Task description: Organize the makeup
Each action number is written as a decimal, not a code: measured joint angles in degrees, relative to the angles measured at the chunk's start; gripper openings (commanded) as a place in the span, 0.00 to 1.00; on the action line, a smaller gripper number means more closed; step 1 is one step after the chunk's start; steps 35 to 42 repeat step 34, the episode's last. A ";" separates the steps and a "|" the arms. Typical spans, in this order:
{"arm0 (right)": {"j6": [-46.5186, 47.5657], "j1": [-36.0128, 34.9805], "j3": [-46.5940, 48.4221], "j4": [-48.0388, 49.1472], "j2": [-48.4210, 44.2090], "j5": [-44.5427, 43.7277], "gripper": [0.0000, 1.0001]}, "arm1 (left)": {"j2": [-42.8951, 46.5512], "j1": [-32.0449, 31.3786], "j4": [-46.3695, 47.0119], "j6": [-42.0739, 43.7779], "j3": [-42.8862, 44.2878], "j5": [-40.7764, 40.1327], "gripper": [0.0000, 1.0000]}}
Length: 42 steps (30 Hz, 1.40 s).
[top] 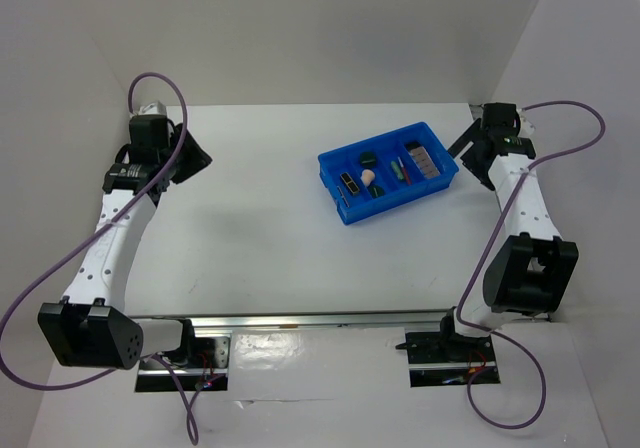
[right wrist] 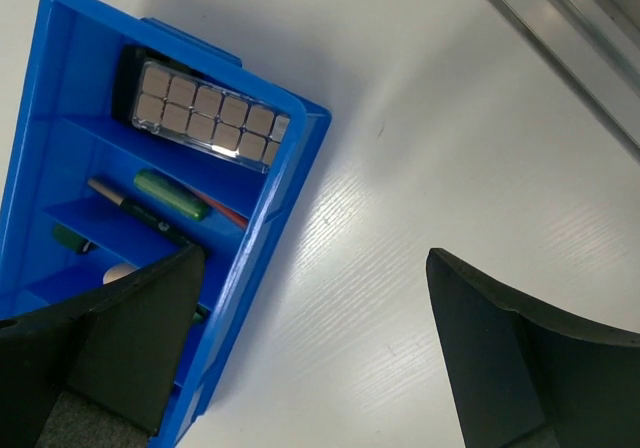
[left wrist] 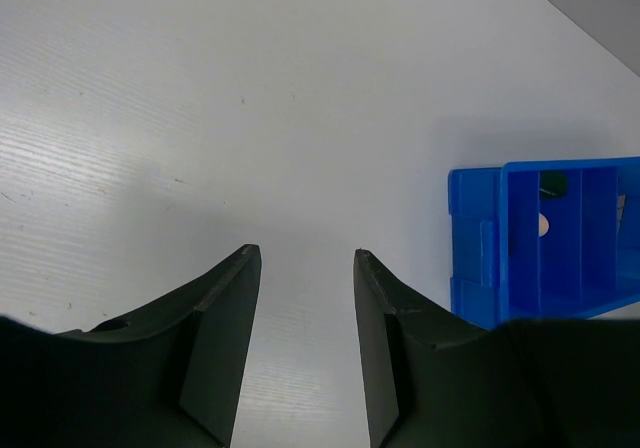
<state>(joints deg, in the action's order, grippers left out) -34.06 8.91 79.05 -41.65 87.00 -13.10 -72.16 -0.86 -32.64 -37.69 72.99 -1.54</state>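
My left pincer (left wrist: pixel 305 253) and right pincer (right wrist: pixel 315 256) both hang apart and empty over the counter (top: pixel 250 218). The makeup (top: pixel 368 176) lies in the blue tray (right wrist: pixel 290 183), its palette (right wrist: pixel 205 118) in the end compartment. Sorting looks finished to me; next, I simply back away.

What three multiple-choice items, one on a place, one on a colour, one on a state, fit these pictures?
1. Where is the palette?
A) on the table
B) in the tray's end compartment
C) in a gripper
2. What colour is the tray?
A) red
B) blue
C) green
3. How is the right gripper?
A) open, empty
B) shut on a pencil
C) shut on a sponge
Answers: 1 B, it lies within the walls; 2 B, every view shows blue; 3 A, its fingers stand apart, nothing between.
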 measured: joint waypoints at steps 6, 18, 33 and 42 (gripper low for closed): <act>0.04 0.00 0.00 0.15 0.00 0.90 0.99 | 0.00 0.00 -0.24 0.00 0.55 -0.02 0.55; 0.26 0.00 -2.60 0.55 0.00 1.79 0.99 | -0.04 -0.02 -0.33 0.00 0.61 -0.02 0.55; 0.52 0.00 -3.93 1.64 -0.66 2.10 0.99 | -0.04 -0.50 -0.35 0.00 0.61 -0.04 0.55; 0.52 0.00 -4.02 1.75 -0.81 2.29 0.99 | -0.04 -0.50 -0.33 0.00 0.61 -0.04 0.55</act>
